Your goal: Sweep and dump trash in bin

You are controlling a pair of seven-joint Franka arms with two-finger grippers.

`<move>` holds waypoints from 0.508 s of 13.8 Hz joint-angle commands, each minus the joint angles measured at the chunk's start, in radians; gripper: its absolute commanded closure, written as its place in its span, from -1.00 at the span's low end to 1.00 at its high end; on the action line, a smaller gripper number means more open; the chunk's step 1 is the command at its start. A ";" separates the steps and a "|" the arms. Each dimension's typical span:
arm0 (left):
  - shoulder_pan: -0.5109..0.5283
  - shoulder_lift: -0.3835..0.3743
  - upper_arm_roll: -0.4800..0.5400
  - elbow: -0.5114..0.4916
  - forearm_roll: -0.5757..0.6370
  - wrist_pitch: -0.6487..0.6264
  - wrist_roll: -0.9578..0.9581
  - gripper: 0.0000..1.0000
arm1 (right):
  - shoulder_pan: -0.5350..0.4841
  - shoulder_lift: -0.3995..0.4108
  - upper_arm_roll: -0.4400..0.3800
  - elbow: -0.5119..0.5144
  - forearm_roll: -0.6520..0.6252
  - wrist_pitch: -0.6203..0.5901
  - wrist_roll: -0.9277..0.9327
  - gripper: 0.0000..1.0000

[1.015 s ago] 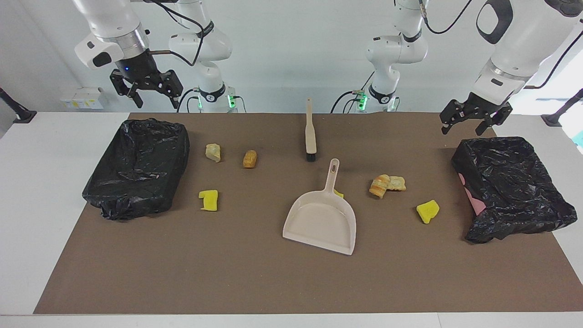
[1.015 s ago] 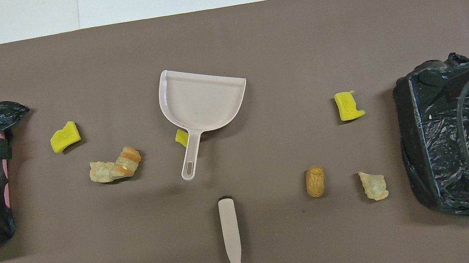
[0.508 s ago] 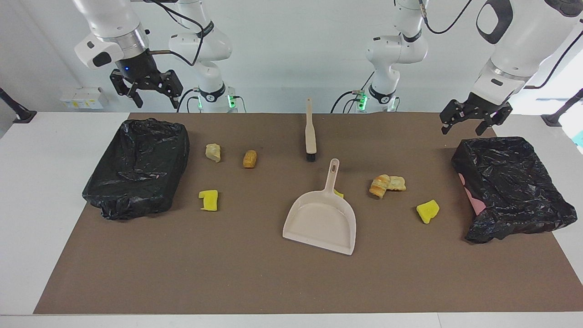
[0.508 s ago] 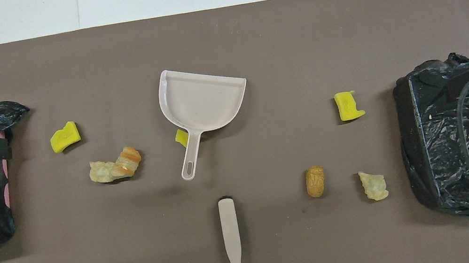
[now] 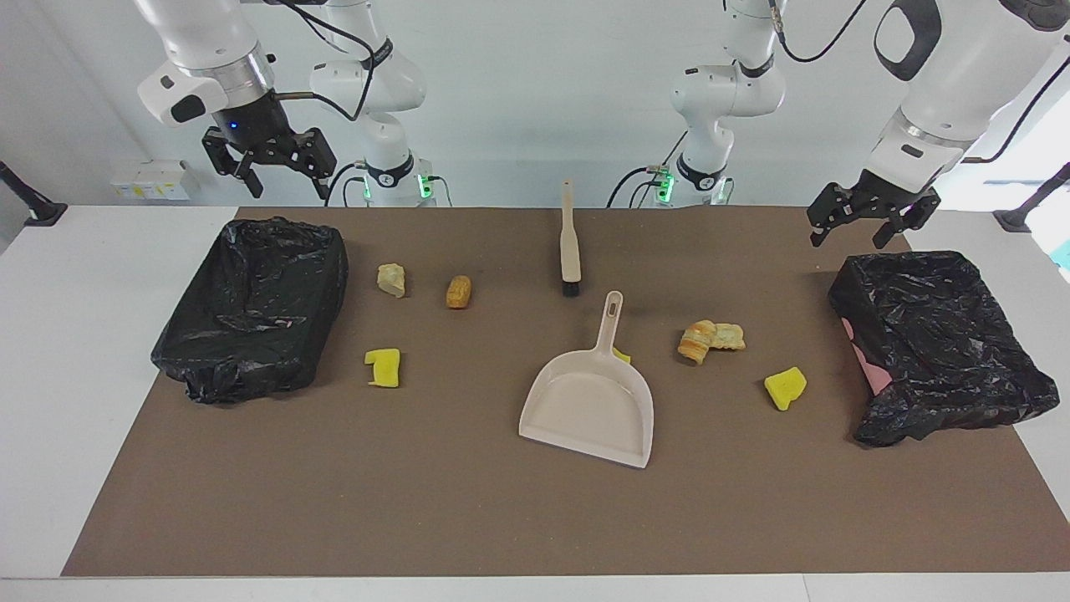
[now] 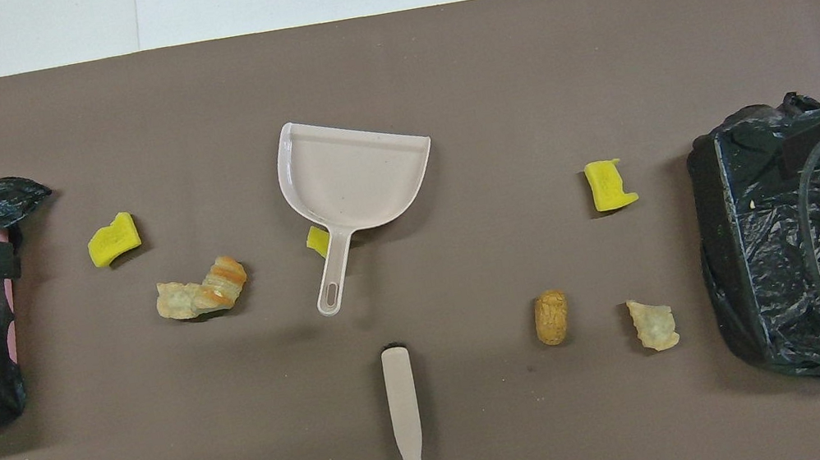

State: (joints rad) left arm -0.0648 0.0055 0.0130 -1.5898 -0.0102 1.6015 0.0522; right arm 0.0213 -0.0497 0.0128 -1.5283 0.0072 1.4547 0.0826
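Trash lies scattered on the brown mat: yellow sponge chunks [image 5: 384, 368] [image 5: 785, 388], a small yellow bit [image 5: 621, 355] by the dustpan handle, a bread-like pair [image 5: 710, 339], an orange-brown lump [image 5: 458, 291] and a pale lump [image 5: 391, 279]. The beige dustpan [image 5: 589, 410] lies mid-mat, its handle toward the robots. A brush [image 5: 570, 242] lies nearer to the robots. Two black-bag-lined bins [image 5: 251, 305] [image 5: 936, 343] sit at the mat's ends. My right gripper [image 5: 287, 186] hangs open, up over the near edge of its bin. My left gripper [image 5: 850, 238] hangs open above the other bin's near corner.
The brown mat [image 6: 431, 60] covers most of the white table [image 5: 75, 351]. Bare mat stretches between the dustpan and the table edge farthest from the robots. A cable [image 6: 818, 228] from the right arm hangs over its bin in the overhead view.
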 commanded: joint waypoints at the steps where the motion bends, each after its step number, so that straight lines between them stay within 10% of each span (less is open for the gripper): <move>1: 0.005 -0.016 -0.002 -0.021 0.015 0.008 0.011 -1.00 | -0.009 -0.019 0.001 -0.021 0.013 -0.005 -0.030 -1.00; 7: -0.010 -0.016 -0.005 -0.021 0.009 0.008 0.011 -1.00 | -0.009 -0.019 -0.001 -0.021 0.011 -0.005 -0.030 -1.00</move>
State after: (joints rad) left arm -0.0660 0.0055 0.0091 -1.5898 -0.0102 1.6015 0.0543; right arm 0.0212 -0.0498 0.0126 -1.5283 0.0072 1.4547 0.0826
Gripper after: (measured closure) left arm 0.000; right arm 0.000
